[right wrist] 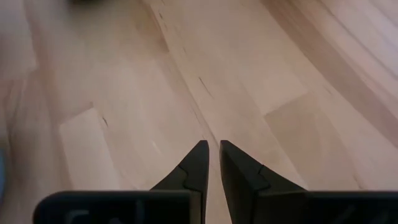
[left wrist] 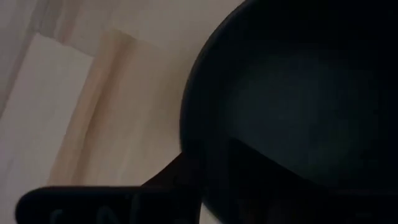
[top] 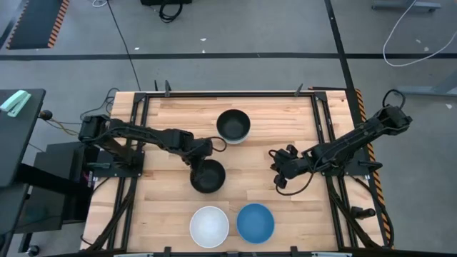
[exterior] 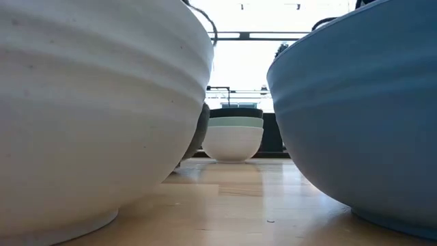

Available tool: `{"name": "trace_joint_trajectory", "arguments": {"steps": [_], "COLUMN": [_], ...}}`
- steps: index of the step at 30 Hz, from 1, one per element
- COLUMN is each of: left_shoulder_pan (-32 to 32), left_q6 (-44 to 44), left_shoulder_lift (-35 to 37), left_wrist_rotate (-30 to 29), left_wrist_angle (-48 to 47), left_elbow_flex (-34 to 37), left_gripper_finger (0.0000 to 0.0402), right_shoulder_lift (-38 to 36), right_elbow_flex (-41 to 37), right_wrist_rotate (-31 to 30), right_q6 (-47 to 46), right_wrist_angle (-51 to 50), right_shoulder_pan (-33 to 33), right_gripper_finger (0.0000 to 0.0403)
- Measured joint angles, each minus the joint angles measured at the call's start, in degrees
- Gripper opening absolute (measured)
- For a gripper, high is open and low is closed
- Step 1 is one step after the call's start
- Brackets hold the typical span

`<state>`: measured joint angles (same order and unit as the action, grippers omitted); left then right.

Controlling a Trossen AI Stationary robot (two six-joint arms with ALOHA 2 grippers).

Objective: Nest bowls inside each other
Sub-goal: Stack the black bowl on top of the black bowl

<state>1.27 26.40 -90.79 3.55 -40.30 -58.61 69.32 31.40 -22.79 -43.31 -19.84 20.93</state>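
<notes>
Bowls sit in three spots on the wooden tabletop (top: 164, 114): a stack (top: 233, 126) at the back, a white bowl (top: 209, 226) and blue bowl (top: 255, 223) at the front, and a black bowl (top: 208, 175) mid-table. The left claw (top: 201, 158) is clamped on the black bowl's rim. The right claw (right wrist: 212, 163) hovers nearly together over bare wood. They look hard, smooth, probably slippery and chippable; the thin rim seems the best hold.

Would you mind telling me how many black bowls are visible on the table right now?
2: one black bowl at mid-table, at the left pincer; the other tops a nested stack toward the far edge. None appears hidden.
</notes>
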Motion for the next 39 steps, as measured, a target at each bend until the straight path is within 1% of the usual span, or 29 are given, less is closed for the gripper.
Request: {"name": "trace_joint_trajectory", "arguments": {"steps": [2, 7, 13, 17, 23, 25, 27, 30, 35, 39], "left_shoulder_pan": [-0.3, -0.2, -0.6, -1.8, -2.8, -2.7, -2.7, -2.7, -2.3, -2.4], "left_q6": [0.1, -0.3, -1.7, -1.7, -1.5, -1.5, -1.5, -1.5, -1.5, -1.6], "left_shoulder_lift": [-1.5, -3.6, -3.2, -3.2, -3.2, -3.2, -2.9, -2.7, -2.7, -2.7], "left_wrist_rotate": [-0.1, 0.0, 0.1, 0.1, -0.5, -0.3, 0.9, 2.7, 2.4, -0.1], "left_wrist_angle": [-0.3, 2.3, 1.6, 1.7, 1.4, 1.4, 1.4, 0.4, -4.7, -8.5], "left_elbow_flex": [0.1, 0.0, 0.0, 0.0, 0.0, 0.0, 0.0, -1.3, -6.1, -8.6], "left_gripper_finger": [0.0088, 0.0098, 0.0091, 0.0071, 0.0018, 0.0007, 0.0011, 0.0034, 0.0064, 0.0078], "right_shoulder_lift": [-0.1, -0.2, 0.0, 0.1, 0.1, 0.1, 0.1, 0.1, 0.1, 0.1], "right_elbow_flex": [0.0, 0.0, 0.0, 0.0, 0.0, 0.0, 0.0, 0.0, 0.0, 0.0], "right_wrist_rotate": [-0.1, 0.0, 0.0, -0.1, -0.1, -0.1, -0.1, -0.1, -0.1, -0.1], "right_q6": [1.1, 2.7, 3.4, 4.1, 4.5, 4.6, 4.8, 4.9, 5.0, 5.0], "right_wrist_angle": [0.7, 1.8, 3.1, 3.5, 3.8, 3.7, 3.8, 3.7, 3.7, 3.7], "right_shoulder_pan": [0.0, 0.0, 0.0, 0.0, 0.0, 0.0, 0.0, 0.0, 0.0, 0.0], "right_gripper_finger": [0.0048, 0.0048, 0.0048, 0.0048, 0.0048, 0.0048, 0.0048, 0.0048, 0.0048, 0.0048]}}
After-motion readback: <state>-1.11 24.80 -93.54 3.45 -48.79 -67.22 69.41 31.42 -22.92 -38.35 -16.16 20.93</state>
